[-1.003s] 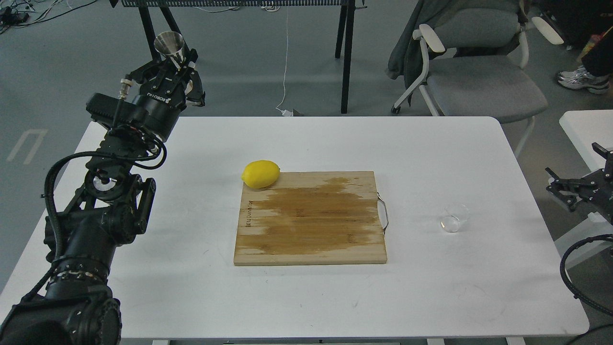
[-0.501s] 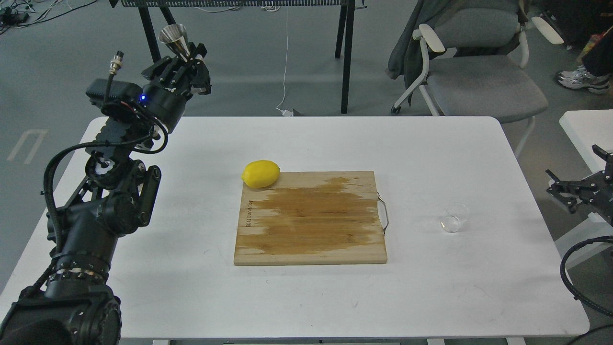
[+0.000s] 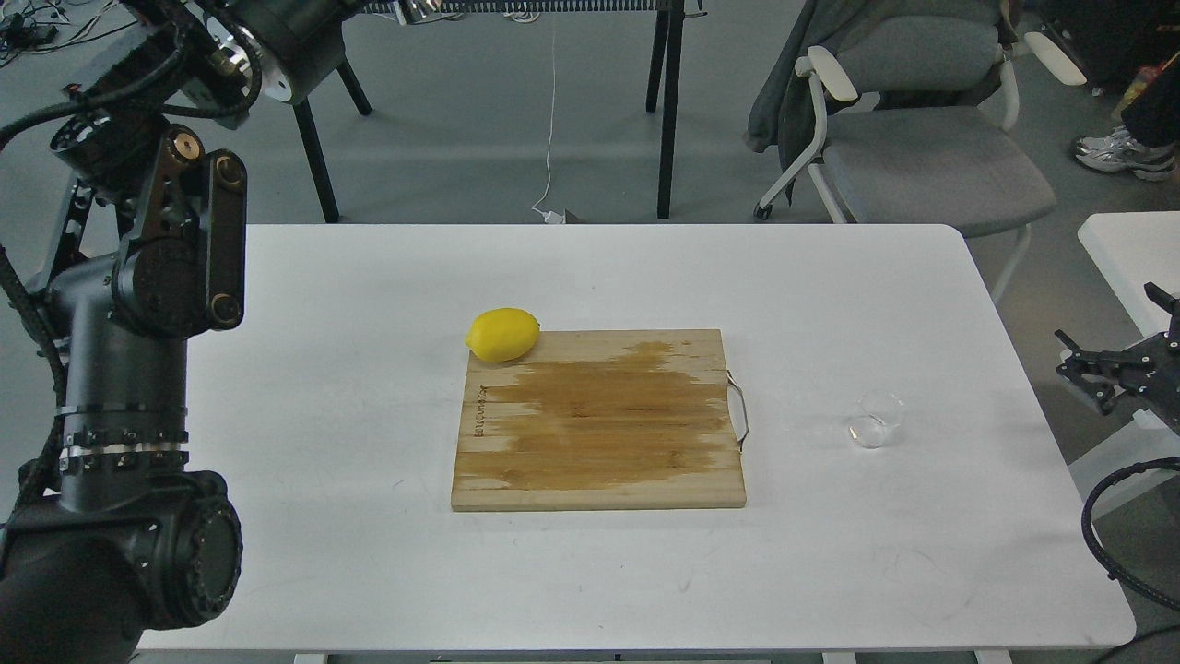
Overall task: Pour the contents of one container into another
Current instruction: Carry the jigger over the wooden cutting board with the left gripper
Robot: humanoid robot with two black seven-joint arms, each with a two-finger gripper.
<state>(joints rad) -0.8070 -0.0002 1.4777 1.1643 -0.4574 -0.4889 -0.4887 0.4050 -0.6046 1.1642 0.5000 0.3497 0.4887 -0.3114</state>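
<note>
2 arms frame the white table (image 3: 369, 553): the left arm (image 3: 138, 277) rises past the top edge, its gripper out of sight. Centred is the cutting board (image 3: 597, 420), a lemon (image 3: 502, 334) touching its far-left corner. Right of the board stands the clear glass cup (image 3: 876, 420). Further right, off the table, the right gripper (image 3: 1092, 369) has its fingers spread apart.

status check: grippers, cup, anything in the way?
Left gripper and jigger out of view above. Right gripper open, off table right of glass cup. Cup on table, untouched. Path clear; cutting board and lemon sit left.
</note>
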